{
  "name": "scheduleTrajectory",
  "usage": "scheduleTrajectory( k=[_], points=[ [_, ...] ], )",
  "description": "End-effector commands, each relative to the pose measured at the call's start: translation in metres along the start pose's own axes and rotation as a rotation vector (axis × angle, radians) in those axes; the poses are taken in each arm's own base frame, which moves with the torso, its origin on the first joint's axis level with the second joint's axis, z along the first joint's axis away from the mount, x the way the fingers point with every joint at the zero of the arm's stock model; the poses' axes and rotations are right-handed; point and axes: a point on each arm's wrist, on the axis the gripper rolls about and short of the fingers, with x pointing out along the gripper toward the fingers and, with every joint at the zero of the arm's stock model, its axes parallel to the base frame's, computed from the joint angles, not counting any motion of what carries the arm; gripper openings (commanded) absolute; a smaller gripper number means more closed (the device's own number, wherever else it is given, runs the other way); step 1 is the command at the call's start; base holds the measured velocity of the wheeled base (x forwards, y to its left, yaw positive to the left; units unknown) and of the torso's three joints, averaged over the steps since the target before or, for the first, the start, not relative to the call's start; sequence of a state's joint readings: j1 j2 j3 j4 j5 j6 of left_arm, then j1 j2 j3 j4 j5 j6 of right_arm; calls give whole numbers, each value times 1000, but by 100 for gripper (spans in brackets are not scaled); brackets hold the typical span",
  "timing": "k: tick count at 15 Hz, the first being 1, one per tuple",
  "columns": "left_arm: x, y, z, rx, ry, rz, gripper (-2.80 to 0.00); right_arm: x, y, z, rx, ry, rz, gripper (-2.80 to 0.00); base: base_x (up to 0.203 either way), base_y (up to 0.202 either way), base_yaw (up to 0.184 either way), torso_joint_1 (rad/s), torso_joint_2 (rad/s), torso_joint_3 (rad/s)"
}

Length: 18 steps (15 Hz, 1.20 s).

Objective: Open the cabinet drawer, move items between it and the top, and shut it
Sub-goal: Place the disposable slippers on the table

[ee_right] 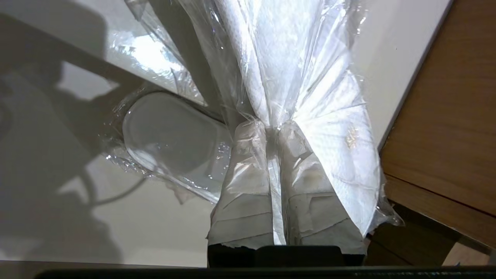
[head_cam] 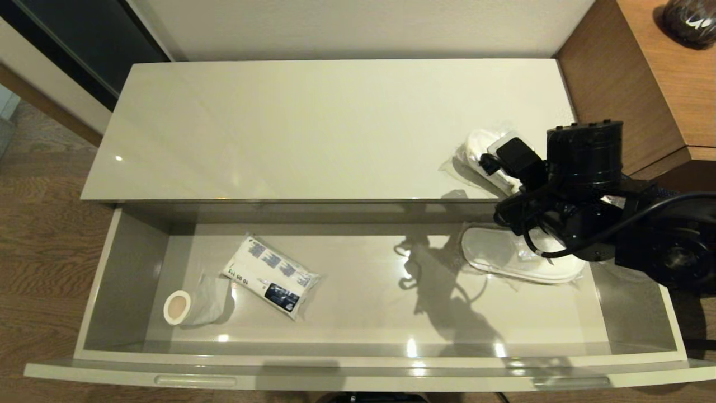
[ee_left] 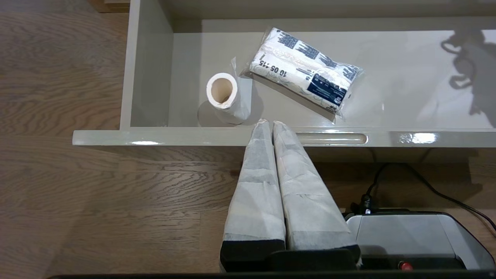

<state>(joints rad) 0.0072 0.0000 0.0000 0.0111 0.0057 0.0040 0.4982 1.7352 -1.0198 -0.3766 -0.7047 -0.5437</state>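
Drawer (head_cam: 100, 291) open; right pincer (ee_right: 273, 133) clenched on bagged slippers (ee_right: 310, 89) over top (head_cam: 279, 123); second pair (head_cam: 514, 254), bundle (head_cam: 271, 277) inside; closing remains.

A pale textured wall (head_cam: 358, 28) runs along the far side of the scene. To the far left stands a dark glass panel (head_cam: 84, 39) with a pale frame and a wooden strip below it. Brown wood-grain plank floor (head_cam: 39, 235) spreads on the left and near side. On the right stands a brown wooden unit (head_cam: 632, 84), a dark rounded object (head_cam: 691, 19) on its top. Small bright reflections of overhead light glint on glossy surfaces.
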Motion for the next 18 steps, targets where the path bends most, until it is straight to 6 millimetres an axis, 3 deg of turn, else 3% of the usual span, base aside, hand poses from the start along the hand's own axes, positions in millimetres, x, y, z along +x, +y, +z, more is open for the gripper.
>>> scheduleTrajectory(
  k=[1,8,18],
  points=[
    [0,0,0,-1,1,1,-280,0,0,-2,-8,6,-3,-280,0,0,0,0,0,0],
    [0,0,0,-1,2,1,-280,-31,-24,1,-68,-41,-47,-280,0,0,0,0,0,0],
    [0,0,0,1,1,1,-280,-34,-28,2,-50,-51,-49,-280,0,0,0,0,0,0]
  ],
)
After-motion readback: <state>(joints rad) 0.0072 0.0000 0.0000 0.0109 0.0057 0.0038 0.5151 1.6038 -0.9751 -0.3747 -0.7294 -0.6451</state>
